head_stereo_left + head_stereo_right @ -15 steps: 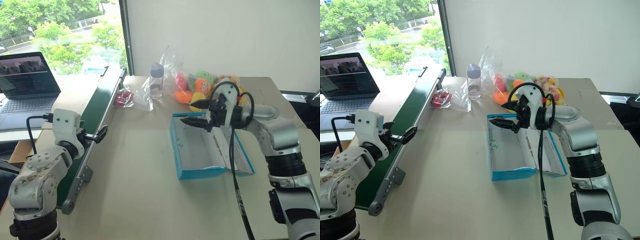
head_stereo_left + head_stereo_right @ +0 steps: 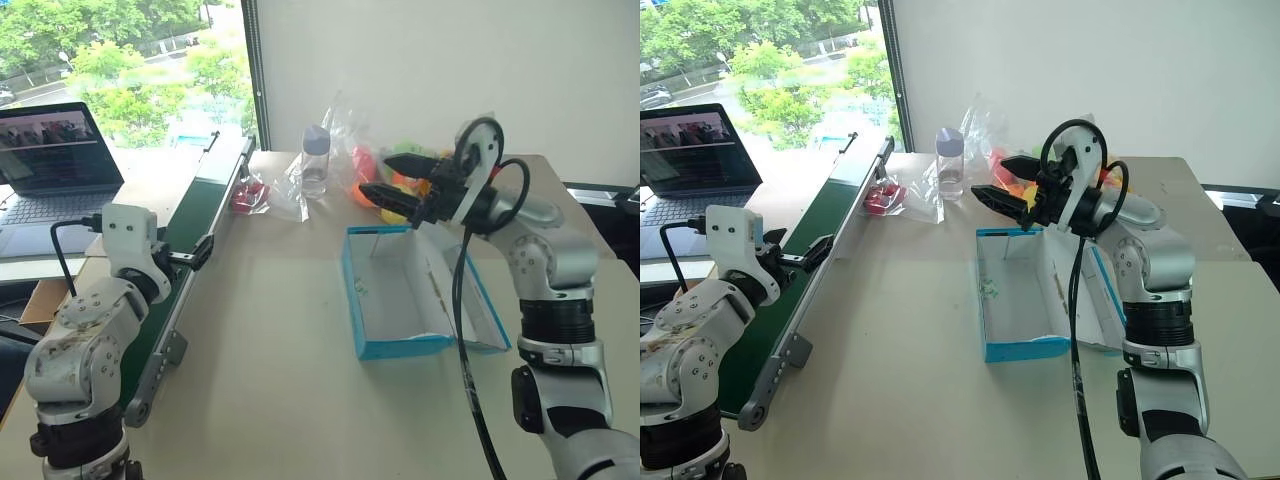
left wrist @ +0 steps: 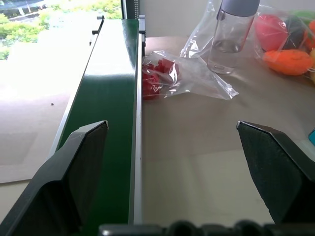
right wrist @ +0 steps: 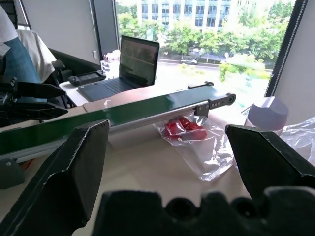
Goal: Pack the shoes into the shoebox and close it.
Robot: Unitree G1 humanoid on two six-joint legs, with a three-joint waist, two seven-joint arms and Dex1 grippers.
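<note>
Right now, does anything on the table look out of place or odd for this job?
Yes. The shoebox lies open with nothing in it, and no shoes are on the table. Behind it sit a bag of plush toys, a bottle and a small bag of red pieces.

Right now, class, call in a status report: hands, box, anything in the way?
Both hands open, empty: left hand by the green belt, right hand above the blue box. Box open, empty. Toy bag just behind it.
</note>
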